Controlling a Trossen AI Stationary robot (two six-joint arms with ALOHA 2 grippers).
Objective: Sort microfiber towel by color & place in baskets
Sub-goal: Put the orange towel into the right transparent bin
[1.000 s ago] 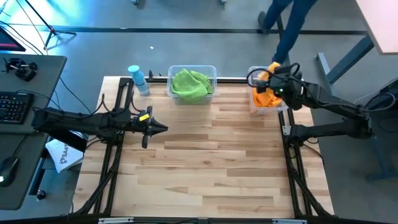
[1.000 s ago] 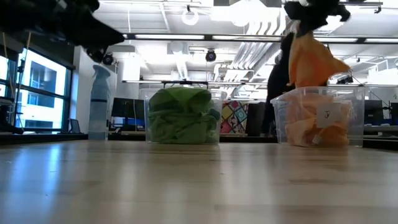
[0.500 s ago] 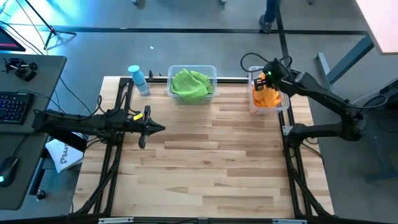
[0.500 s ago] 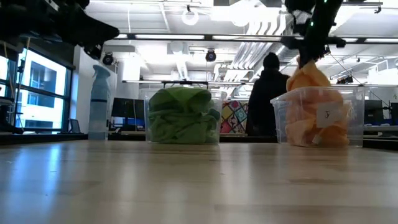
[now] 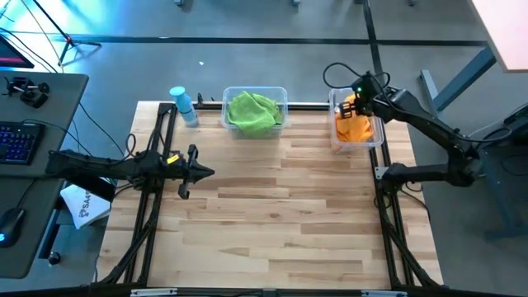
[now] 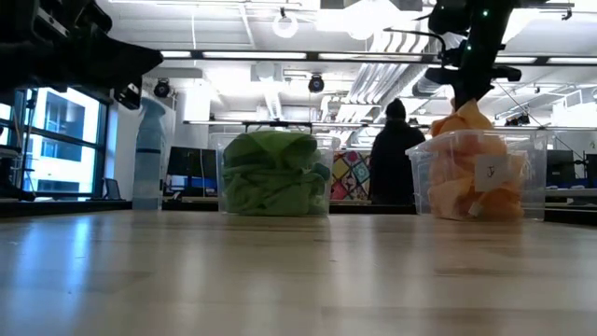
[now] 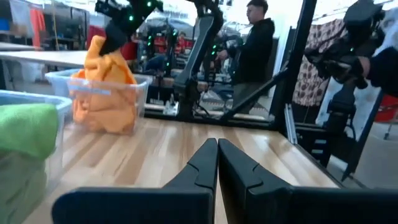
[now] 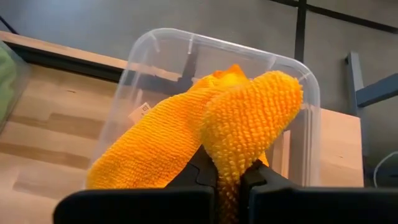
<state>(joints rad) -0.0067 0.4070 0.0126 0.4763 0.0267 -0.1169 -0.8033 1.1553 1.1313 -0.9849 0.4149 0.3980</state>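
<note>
An orange microfiber towel (image 8: 249,118) stands bunched in the narrower clear basket (image 8: 217,46) at the table's far right, on top of other orange towels (image 5: 356,130). My right gripper (image 8: 225,171) is shut on it just above the basket (image 6: 480,177). The wider clear basket (image 5: 254,92) at the far middle holds green towels (image 6: 275,173). My left gripper (image 7: 217,165) is shut and holds nothing. It hovers above the table's left part (image 5: 206,172). My right gripper pinches a bunched fold of the orange towel (image 8: 233,149) between its two fingers, coming from above and pointing down. The fold's top (image 6: 464,114) rises over the basket's rim while the towel's lower part rests on the orange towels inside.
A light-blue spray bottle (image 5: 183,106) stands at the far left, beside the green basket. A person (image 6: 392,154) stands in the room beyond the far edge. Bare wooden table (image 5: 280,206) stretches across the middle and near side.
My right gripper has come down over the narrower basket, lowering the orange towel from hanging clear above it until it rests inside. My left gripper has drawn back a little toward the table's left edge.
</note>
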